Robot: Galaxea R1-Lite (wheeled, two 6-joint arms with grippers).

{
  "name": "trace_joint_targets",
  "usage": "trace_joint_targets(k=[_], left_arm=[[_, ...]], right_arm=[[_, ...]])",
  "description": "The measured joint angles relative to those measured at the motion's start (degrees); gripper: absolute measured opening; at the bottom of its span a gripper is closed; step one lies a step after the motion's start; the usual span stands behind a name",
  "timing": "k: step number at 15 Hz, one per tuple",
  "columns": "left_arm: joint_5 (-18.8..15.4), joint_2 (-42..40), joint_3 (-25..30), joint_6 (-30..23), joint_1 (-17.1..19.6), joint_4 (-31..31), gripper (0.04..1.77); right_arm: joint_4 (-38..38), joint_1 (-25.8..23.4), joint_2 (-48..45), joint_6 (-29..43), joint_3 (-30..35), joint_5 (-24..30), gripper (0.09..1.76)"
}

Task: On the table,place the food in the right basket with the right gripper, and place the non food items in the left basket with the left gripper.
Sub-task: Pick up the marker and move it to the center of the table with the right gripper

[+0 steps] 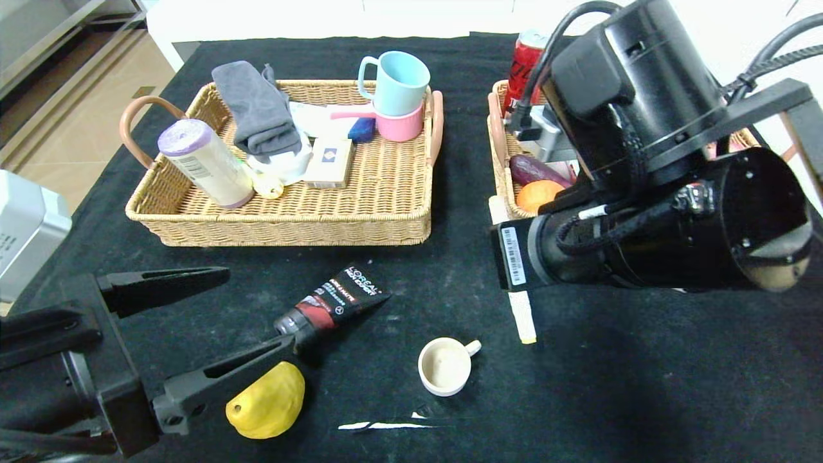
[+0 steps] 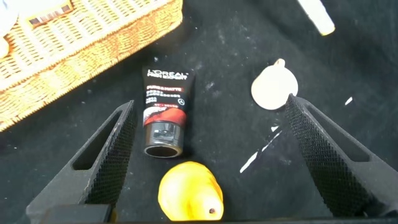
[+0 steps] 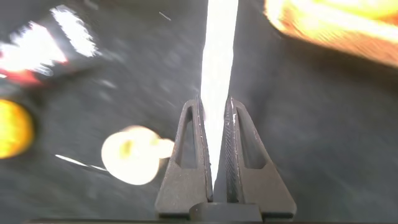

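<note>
My left gripper (image 1: 260, 308) (image 2: 210, 102) stands open low over the table (image 1: 643, 386), its fingers either side of the black and red cosmetic tube (image 1: 334, 302) (image 2: 163, 112) and the bumpy yellow fruit (image 1: 267, 402) (image 2: 189, 193). The small cream cup (image 1: 445, 365) (image 2: 273, 87) stands just beyond one fingertip. My right gripper (image 3: 216, 102) is shut and holds the long white marker pen (image 1: 522, 315) (image 3: 217, 56) above the cloth; in the head view the arm hides its fingers. The left basket (image 1: 386, 212) holds mugs and grey cloth. The right basket (image 1: 505, 154) is mostly behind my right arm.
A grey box (image 1: 26, 225) sits off the table's left edge. A red can (image 1: 524, 64) stands in the right basket. White scuff streaks (image 1: 386, 424) mark the cloth near the front edge. The bulky right arm (image 1: 675, 212) hangs over the table's right half.
</note>
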Motion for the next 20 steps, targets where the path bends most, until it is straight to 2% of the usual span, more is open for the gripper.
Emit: trace_joint_targets(k=[5,8,10,13,20], left_arm=[[0.02,-1.29,-0.46,0.02,0.22,0.02,1.72],[0.05,-2.01,-0.77,0.0,0.6,0.0,1.72],[0.05,-2.27,-0.94,0.0,1.05,-0.05,1.72],[0.05,-2.46,-1.01,0.0,1.29,-0.02,1.72],[-0.02,-2.36,-1.12,0.05,2.45,-0.09,1.72]], right_arm=[[0.15,4.38,6.25,7.36,-7.77,0.39,0.25],[-0.07,6.12,9.64,9.11,-10.23,0.39,0.25],[-0.46,6.89,11.63,13.07,-11.98,0.11,0.25],[-3.96,7.63,14.01,13.57,-12.65,0.17,0.25],[-5.49,7.83,17.03,14.23,-12.73,0.07,0.25]])
